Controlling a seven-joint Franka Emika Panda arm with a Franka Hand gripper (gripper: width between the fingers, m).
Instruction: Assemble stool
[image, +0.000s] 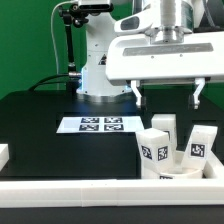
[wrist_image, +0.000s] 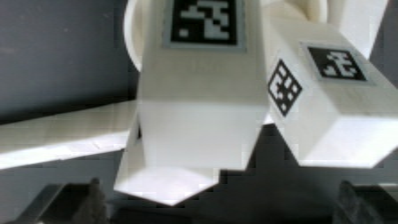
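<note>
Three white block legs with black-and-white tags, the left leg, the right leg and the back leg, rise from the round stool seat (image: 181, 174) at the front of the exterior view's right. My gripper (image: 167, 95) hangs just above them, open, with one finger over each side and nothing held. In the wrist view the nearest leg (wrist_image: 192, 110) points up toward my gripper (wrist_image: 217, 207), its end lying between the spread dark fingers (wrist_image: 71, 204) without touching either. A second leg (wrist_image: 331, 105) leans beside it. Most of the seat is hidden behind the legs.
The marker board (image: 100, 124) lies flat on the black table, to the exterior view's left of the legs. A long white rim bar (image: 90, 190) runs along the front edge, and another rim bar (image: 4, 155) sits at the left. The robot base (image: 100, 75) stands behind.
</note>
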